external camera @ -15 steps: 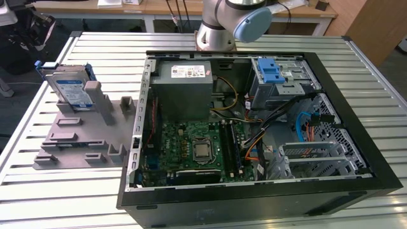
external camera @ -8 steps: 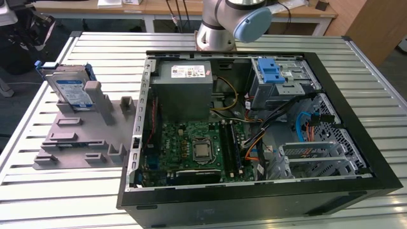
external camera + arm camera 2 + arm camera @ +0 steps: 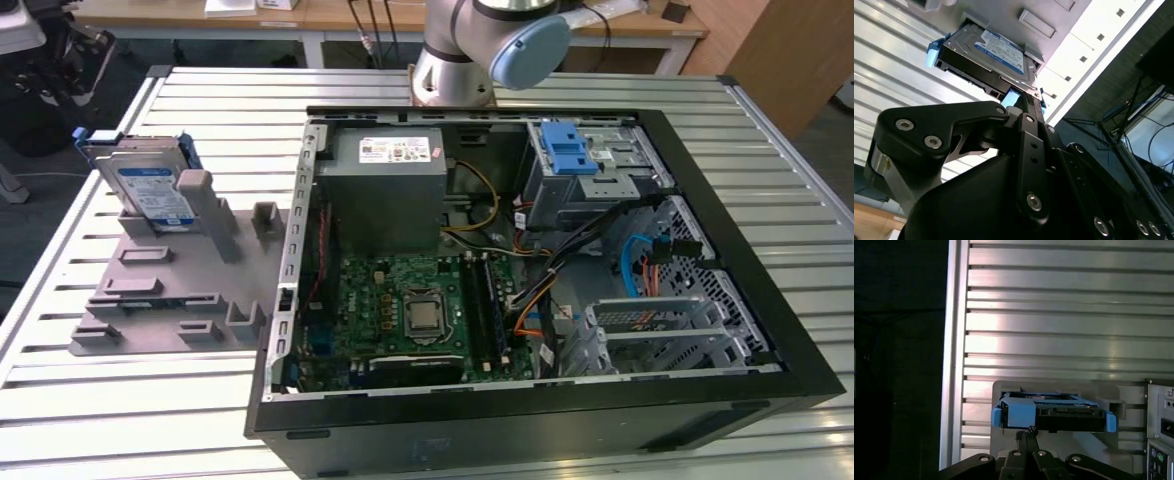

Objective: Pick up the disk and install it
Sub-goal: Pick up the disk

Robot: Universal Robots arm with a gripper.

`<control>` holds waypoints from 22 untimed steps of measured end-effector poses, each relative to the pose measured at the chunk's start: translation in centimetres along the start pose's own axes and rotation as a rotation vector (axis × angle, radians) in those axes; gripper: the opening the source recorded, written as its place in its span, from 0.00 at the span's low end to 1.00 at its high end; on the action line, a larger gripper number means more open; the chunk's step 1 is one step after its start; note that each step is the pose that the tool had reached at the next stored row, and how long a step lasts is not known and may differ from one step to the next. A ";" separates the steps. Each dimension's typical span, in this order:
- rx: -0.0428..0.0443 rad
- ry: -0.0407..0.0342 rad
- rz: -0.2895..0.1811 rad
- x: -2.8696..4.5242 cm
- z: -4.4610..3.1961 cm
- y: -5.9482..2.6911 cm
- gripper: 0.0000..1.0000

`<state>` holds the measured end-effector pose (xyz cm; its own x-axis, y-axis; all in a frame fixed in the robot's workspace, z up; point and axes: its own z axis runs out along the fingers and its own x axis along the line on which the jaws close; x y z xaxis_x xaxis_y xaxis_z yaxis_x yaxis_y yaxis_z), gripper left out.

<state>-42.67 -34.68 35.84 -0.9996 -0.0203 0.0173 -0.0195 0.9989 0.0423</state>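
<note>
The disk stands on edge in a grey slotted holder on the table, at the exterior view's left, beside the open computer case. Its blue and white label and blue bracket show in the second wrist view; the first wrist view shows the disk edge-on. My gripper appears in both wrist views with its black fingers drawn together to a point, shut and with nothing between them. The gripper points toward the disk with its fingertips right by it.
The open computer case lies flat on the slatted metal table. Inside it are a grey power supply, a green motherboard and a silver drive cage with a blue latch. The arm's base stands behind the case.
</note>
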 end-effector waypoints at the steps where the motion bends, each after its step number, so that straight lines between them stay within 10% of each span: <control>1: 0.0002 0.0006 -0.011 0.01 0.00 0.00 0.11; 22: 0.0031 0.0077 -0.180 0.03 0.00 0.00 0.11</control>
<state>-42.70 -34.68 35.84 -0.9798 -0.1994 0.0173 -0.1985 0.9792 0.0423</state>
